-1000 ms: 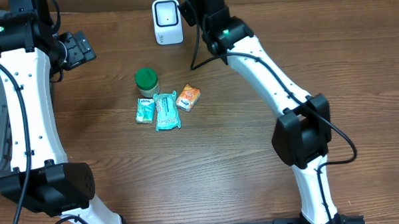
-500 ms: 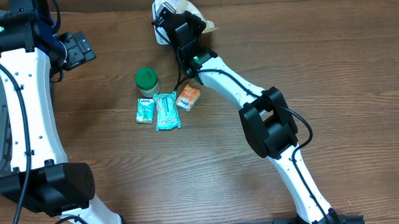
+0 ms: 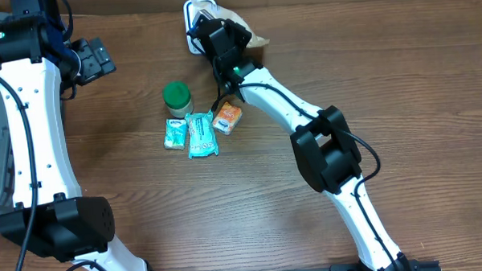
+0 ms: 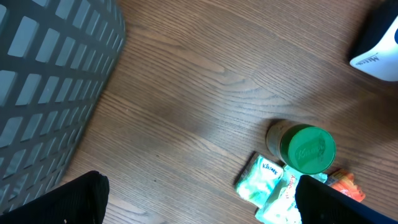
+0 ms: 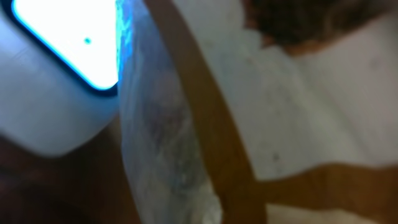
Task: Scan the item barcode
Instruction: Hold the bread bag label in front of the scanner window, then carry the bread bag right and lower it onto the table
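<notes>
A white scanner (image 3: pixel 193 7) stands at the table's back edge, and its lit window (image 5: pixel 65 37) shows close up in the right wrist view. My right gripper (image 3: pixel 225 33) hovers right in front of it, shut on a brown and white packet (image 3: pixel 254 37). That packet (image 5: pixel 261 118) fills the right wrist view and hides the fingers. My left gripper (image 3: pixel 90 60) hangs open and empty at the far left, with its fingers (image 4: pixel 81 199) spread wide above the wood.
A green-lidded jar (image 3: pixel 176 96), a teal tissue pack (image 3: pixel 175 133), a longer teal packet (image 3: pixel 201 134) and an orange packet (image 3: pixel 227 117) lie together mid-table. A grey mesh basket (image 4: pixel 50 93) stands at the left edge.
My right arm has swung left and folded in, bringing the packet down over the scanner. In the last half second it kept moving down. The left arm has not moved.
</notes>
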`<state>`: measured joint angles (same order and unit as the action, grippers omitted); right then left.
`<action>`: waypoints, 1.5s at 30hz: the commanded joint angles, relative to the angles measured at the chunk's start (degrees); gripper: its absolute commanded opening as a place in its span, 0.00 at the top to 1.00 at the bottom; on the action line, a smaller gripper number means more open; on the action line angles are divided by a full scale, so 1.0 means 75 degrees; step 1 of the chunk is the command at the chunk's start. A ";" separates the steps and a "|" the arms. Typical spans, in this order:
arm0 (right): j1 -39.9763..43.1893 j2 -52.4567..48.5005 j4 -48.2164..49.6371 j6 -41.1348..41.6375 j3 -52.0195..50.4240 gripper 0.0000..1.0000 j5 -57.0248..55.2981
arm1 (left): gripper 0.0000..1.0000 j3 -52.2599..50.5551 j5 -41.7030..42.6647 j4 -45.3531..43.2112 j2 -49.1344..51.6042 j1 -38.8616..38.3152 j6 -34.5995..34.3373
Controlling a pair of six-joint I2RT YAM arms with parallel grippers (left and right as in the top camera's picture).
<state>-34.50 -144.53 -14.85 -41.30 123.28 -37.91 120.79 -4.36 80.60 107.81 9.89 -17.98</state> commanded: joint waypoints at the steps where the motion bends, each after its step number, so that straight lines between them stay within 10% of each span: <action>1: -0.0020 0.1751 -0.1055 0.1370 0.0087 0.96 0.0793 | 0.00 0.0015 -0.0067 -0.0003 0.0085 0.0023 0.0023; 14: 0.1367 0.5689 -0.5925 0.6612 0.0087 0.96 0.6918 | 0.01 0.0012 -0.0067 -0.0003 0.0085 0.0023 0.0026; 23: 0.4832 0.5257 -0.8705 0.6878 -0.0079 0.96 0.8964 | 0.00 0.0015 -0.0067 0.0000 0.0085 0.0023 0.0023; 45: 0.6534 0.4436 -0.6446 0.7076 -0.4153 0.82 0.6540 | 0.00 0.0012 -0.0067 -0.0003 0.0085 -0.0020 0.0026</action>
<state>14.26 -112.05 -63.90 11.64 92.42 16.16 120.75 -4.36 80.60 107.81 9.85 -17.98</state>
